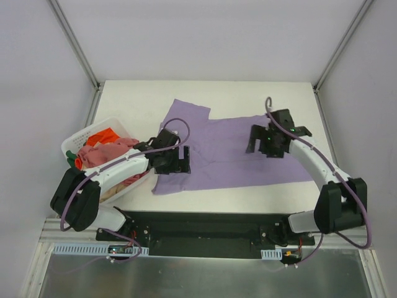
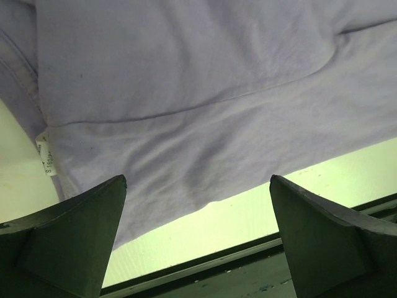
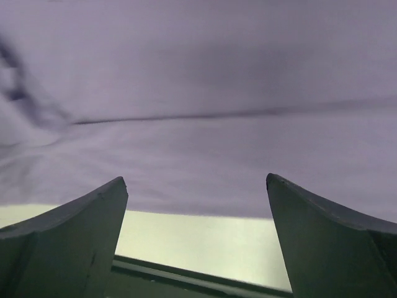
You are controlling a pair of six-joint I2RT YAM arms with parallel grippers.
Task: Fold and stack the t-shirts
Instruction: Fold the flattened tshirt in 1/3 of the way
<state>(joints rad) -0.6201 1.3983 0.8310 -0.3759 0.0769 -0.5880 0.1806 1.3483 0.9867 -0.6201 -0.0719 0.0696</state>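
Note:
A lavender t-shirt [image 1: 223, 155] lies folded lengthwise on the white table, one sleeve toward the back left. My left gripper [image 1: 180, 166] hovers open over its near left corner; in the left wrist view [image 2: 198, 180] the jaws stand wide apart above the shirt's hem [image 2: 205, 93], beside a small white label [image 2: 44, 158]. My right gripper [image 1: 260, 148] is open above the shirt's right half; in the right wrist view [image 3: 197, 180] it is empty over the cloth [image 3: 198, 93]. Salmon pink [image 1: 115, 151] and orange-red [image 1: 102, 136] shirts lie crumpled in the basket.
A white plastic laundry basket [image 1: 77, 141] stands at the table's left edge, under my left arm. A strip of bare table [image 2: 205, 223] runs between the shirt's hem and the dark front rail. Metal frame posts stand at the back corners.

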